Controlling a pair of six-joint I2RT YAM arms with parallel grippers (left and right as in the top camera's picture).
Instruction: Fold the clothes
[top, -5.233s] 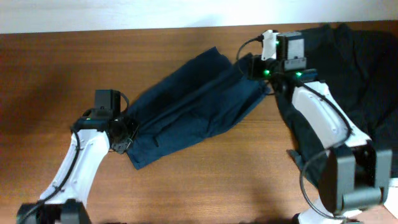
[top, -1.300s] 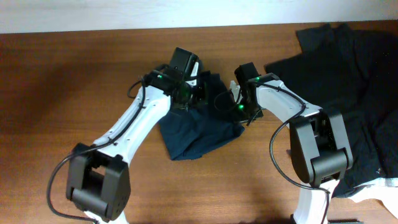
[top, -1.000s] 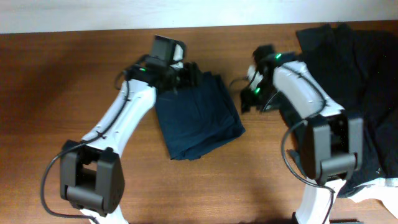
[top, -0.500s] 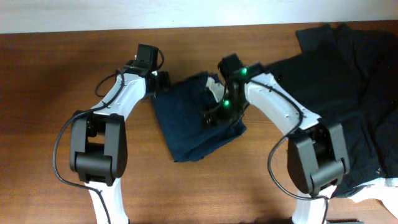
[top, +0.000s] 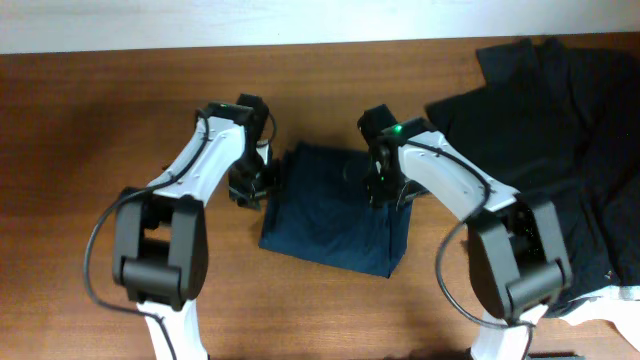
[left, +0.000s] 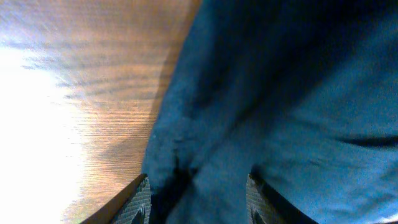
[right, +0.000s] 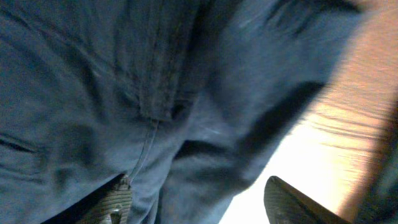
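The navy-blue shorts (top: 335, 215) lie folded into a rough rectangle mid-table. My left gripper (top: 255, 185) is low at their left edge. In the left wrist view the left gripper (left: 199, 205) stands open, its ribbed pads (left: 140, 202) straddling a bunched fold of the shorts (left: 280, 93). My right gripper (top: 385, 190) hovers over the upper right part of the shorts. In the right wrist view the right gripper (right: 205, 202) is open. One of its fingers lies against the shorts (right: 93, 93) and the other over bare wood. The black clothes (top: 540, 100) lie heaped at the right.
The wooden table (top: 100, 150) runs bare to the left and along the front. The black heap covers the right end down to the front corner, where a white edge (top: 610, 300) shows. The table's back edge meets a pale wall.
The shorts, spread out long earlier, are now folded and have turned squarer and shifted right. My left gripper dropped to their left edge, and my right gripper came down and toward the front.
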